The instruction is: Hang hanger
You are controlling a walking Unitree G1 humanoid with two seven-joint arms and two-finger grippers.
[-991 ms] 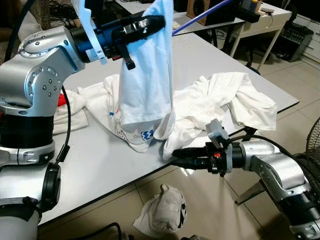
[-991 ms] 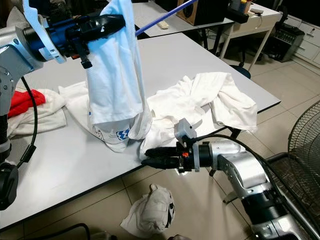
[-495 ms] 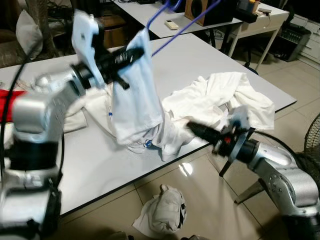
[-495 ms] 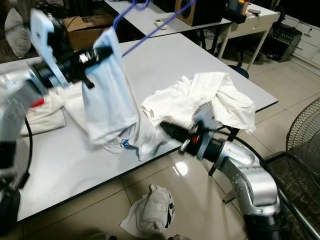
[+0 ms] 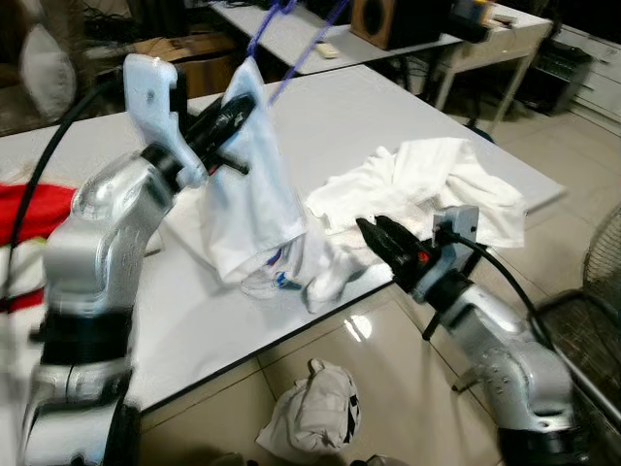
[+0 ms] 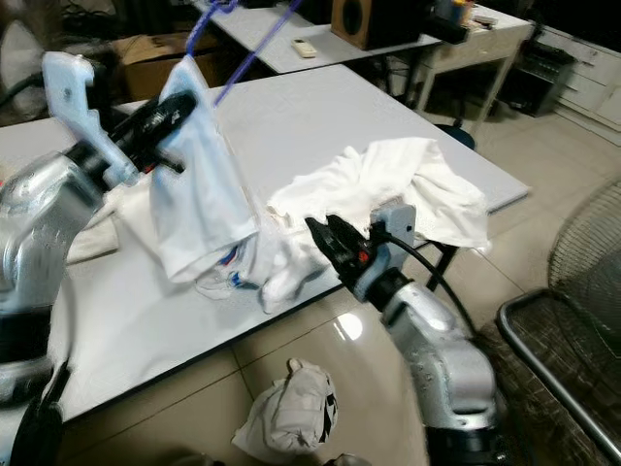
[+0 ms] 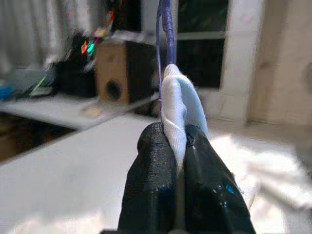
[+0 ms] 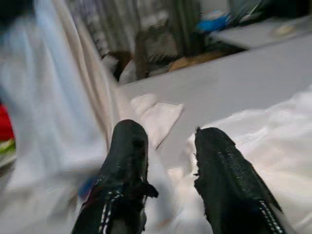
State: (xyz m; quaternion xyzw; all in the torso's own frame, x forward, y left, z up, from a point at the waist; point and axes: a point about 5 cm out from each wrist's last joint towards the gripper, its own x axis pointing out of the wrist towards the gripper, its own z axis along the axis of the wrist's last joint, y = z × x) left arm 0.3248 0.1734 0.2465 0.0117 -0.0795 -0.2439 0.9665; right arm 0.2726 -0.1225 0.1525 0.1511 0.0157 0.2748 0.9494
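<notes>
Left wrist view, left hand [image 7: 178,141] pinched on white shirt [image 7: 179,105], right hand [image 8: 170,141] fingers parted, empty.

Office-like workroom, white tables [image 5: 369,116], speaker [image 7: 114,73], fan [image 6: 572,320], tiled floor [image 5: 408,379]

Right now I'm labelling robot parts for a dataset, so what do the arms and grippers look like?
Both arms are silver metal with rounded joint housings and black cables alongside. The left gripper and right gripper each have two long black fingers. A pale plastic bracket sits at the left wrist, and a grey block at the right.
</notes>
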